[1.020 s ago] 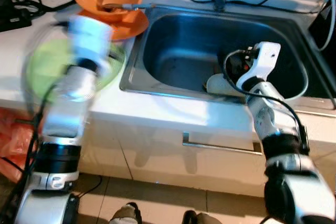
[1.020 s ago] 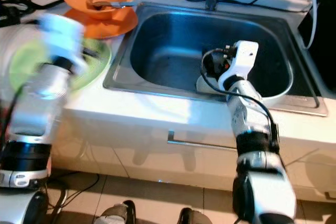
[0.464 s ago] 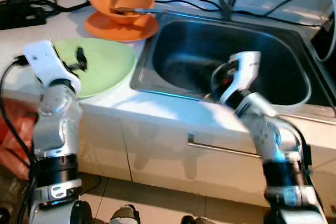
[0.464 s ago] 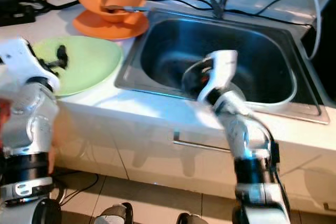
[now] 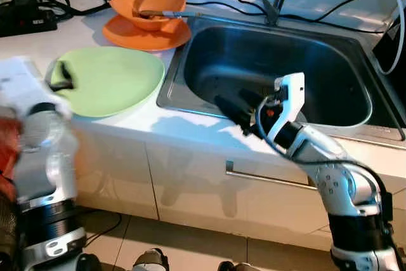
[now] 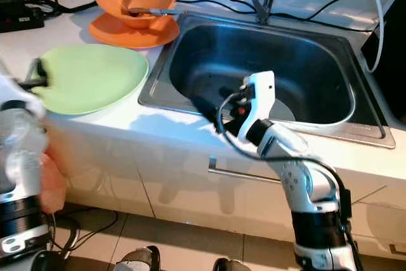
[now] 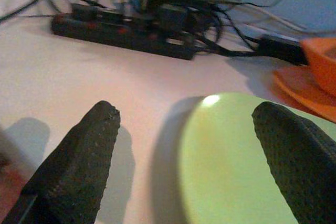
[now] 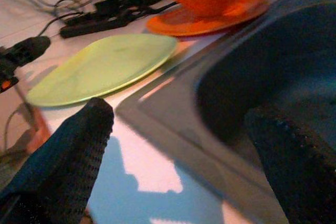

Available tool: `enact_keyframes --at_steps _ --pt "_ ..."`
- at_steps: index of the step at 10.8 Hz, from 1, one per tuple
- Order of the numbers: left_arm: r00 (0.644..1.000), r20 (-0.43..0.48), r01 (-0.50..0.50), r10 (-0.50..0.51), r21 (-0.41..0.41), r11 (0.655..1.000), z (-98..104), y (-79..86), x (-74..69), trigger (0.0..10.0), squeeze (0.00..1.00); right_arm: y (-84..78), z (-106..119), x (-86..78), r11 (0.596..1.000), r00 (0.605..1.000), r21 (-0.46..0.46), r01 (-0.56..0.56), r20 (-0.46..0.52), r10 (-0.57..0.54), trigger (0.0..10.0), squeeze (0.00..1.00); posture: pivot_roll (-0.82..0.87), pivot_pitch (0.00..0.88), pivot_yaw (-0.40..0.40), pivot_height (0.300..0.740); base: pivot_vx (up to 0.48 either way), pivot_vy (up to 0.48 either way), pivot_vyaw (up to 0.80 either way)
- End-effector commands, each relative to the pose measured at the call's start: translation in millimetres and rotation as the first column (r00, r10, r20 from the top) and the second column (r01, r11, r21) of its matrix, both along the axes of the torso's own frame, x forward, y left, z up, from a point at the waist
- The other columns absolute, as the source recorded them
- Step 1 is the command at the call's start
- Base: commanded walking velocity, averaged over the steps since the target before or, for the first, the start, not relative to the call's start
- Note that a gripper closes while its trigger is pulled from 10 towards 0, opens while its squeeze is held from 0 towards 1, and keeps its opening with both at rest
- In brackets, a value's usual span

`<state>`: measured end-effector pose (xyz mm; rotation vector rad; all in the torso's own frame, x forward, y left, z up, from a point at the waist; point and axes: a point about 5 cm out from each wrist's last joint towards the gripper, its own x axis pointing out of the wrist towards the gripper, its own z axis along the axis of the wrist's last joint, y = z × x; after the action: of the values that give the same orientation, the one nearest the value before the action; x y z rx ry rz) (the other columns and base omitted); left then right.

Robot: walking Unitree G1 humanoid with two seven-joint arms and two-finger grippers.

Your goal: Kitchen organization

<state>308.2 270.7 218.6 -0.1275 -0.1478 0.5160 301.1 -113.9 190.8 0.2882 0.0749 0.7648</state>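
A pale green plate [image 5: 108, 79] lies on the white counter [image 5: 38, 46] left of the steel sink [image 5: 355, 68]. Behind it an orange bowl [image 5: 149, 6] with a spoon [image 5: 166, 12] sits on an orange plate [image 5: 146, 32]. My left gripper [image 5: 62, 75] hovers at the green plate's left edge, open, with the green plate [image 7: 236, 161] showing between its fingers [image 7: 79, 166]. My right gripper [image 5: 238, 107] is over the sink's front rim, pointing left, open and empty. Its fingers [image 8: 73, 156] frame the green plate [image 8: 105, 66] and the sink's corner.
A black power strip [image 7: 121, 27] and tangled cables lie at the counter's back left. A tap [image 5: 273, 4] stands behind the sink. A pale round dish [image 6: 287, 110] lies in the basin behind my right arm. A drawer handle [image 5: 266, 177] is below the counter.
My right gripper has swung left over the sink's front rim. My left arm has shifted left and lower, to the green plate's left edge.
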Motion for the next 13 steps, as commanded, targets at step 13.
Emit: enact_keyframes --at_steps 13 --pt "0.912 -0.093 0.270 -0.399 -0.597 0.755 -30.0 -52.3 42.2 10.0 0.00 9.9 -2.0 -17.2 0.988 0.989 -0.058 -0.145 -0.030 0.143 10.0 0.00 0.13 0.099 -0.033 0.740 0.000 0.000 0.00"
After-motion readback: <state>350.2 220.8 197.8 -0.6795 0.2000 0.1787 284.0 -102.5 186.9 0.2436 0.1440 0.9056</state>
